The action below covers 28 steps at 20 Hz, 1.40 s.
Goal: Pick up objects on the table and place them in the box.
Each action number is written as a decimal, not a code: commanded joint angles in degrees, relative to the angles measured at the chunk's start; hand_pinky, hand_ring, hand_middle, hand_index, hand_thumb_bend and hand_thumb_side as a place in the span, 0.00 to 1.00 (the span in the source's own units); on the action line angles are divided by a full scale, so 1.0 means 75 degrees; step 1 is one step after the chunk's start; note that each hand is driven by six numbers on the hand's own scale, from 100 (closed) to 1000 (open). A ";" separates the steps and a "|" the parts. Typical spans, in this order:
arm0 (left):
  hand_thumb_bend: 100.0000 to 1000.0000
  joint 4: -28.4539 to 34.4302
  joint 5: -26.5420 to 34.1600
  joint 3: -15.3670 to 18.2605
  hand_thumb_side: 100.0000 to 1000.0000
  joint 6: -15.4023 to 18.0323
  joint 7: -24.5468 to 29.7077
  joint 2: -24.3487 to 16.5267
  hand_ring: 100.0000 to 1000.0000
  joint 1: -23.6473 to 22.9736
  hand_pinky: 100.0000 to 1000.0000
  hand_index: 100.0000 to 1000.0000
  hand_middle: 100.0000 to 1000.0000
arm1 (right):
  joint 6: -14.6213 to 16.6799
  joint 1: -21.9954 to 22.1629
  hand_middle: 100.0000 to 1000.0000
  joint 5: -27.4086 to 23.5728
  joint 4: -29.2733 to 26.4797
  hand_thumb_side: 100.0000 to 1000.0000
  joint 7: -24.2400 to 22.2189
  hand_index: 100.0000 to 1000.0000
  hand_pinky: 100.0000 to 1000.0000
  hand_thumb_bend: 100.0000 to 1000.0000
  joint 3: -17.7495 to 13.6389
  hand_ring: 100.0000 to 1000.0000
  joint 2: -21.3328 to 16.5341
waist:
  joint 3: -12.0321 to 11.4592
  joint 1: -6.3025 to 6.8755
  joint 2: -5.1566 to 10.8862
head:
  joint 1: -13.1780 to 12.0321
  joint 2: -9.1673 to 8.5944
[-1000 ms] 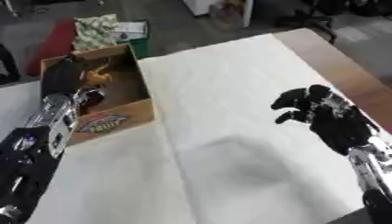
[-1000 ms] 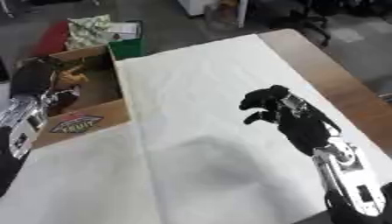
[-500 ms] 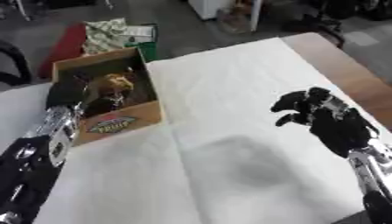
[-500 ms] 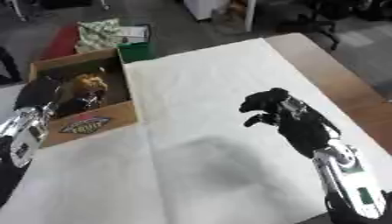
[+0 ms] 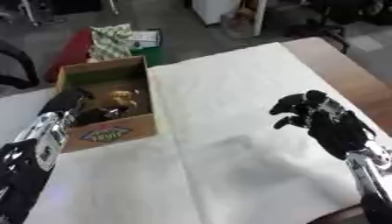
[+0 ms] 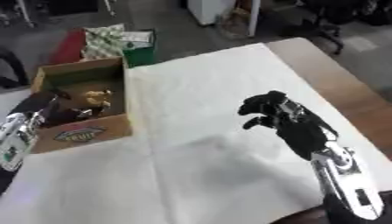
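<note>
My right hand, black and jointed, hung above the wrinkled white cloth covering the table, fingers curled inward and holding nothing. My left hand, dark, lay at the left rim of the open brown cardboard box; I could not tell how its fingers stood. Inside the box sat a small golden-brown lumpy object beside a darker shape.

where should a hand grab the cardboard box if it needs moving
Grip the cardboard box by its open top rim, coming from above: thumb outside and fingers inside the right wall. The top is open, the walls upright, and that side faces bare white cloth.
</note>
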<state>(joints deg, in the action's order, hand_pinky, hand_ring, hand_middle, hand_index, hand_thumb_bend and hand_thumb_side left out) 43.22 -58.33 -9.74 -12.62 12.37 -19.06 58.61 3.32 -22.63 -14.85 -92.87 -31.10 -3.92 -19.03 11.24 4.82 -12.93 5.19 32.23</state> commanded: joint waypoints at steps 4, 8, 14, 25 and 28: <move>0.86 0.0878 -0.0174 -0.0062 0.99 0.0455 0.0699 -0.0595 0.86 0.0267 0.81 0.85 0.85 | -0.0028 -0.0017 0.66 0.0048 -0.0043 0.94 0.0021 0.75 0.61 0.00 -0.0097 0.77 -0.0105 | -0.0089 -0.0052 0.0247 | 0.0084 0.0072; 0.84 0.1614 -0.0315 -0.0058 0.95 0.0576 0.1157 -0.0799 0.86 0.0263 0.81 0.85 0.85 | -0.0037 0.0013 0.65 0.0046 -0.0038 0.94 0.0016 0.74 0.61 0.00 -0.0104 0.77 -0.0099 | -0.0145 -0.0052 0.0293 | 0.0123 0.0080; 0.78 0.2641 -0.0325 0.0070 0.91 0.0598 0.1864 -0.1087 0.85 0.0189 0.81 0.84 0.84 | -0.0042 0.0047 0.65 0.0048 -0.0031 0.94 0.0005 0.74 0.61 0.00 -0.0126 0.77 -0.0102 | -0.0199 -0.0062 0.0337 | 0.0173 0.0091; 0.57 0.4811 0.0529 0.0762 0.72 0.1133 0.3045 -0.2392 0.82 -0.0637 0.78 0.82 0.82 | -0.0020 0.0191 0.65 0.0047 -0.0019 0.94 0.0059 0.74 0.61 0.00 -0.0229 0.77 -0.0133 | -0.0671 -0.0166 0.0437 | 0.0349 0.0241; 0.46 0.5416 0.0889 0.1005 0.68 0.1084 0.2956 -0.2606 0.81 -0.1174 0.77 0.81 0.80 | 0.0000 0.0231 0.65 0.0041 -0.0014 0.93 0.0088 0.74 0.61 0.00 -0.0263 0.77 -0.0137 | -0.0832 -0.0225 0.0451 | 0.0363 0.0302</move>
<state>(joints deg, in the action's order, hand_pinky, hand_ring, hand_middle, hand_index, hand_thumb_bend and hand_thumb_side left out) 81.23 -52.80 -3.67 -4.45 34.54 -35.91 49.09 3.37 -20.52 -14.69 -92.54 -30.80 -5.32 -18.95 4.87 3.25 -10.65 7.75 34.17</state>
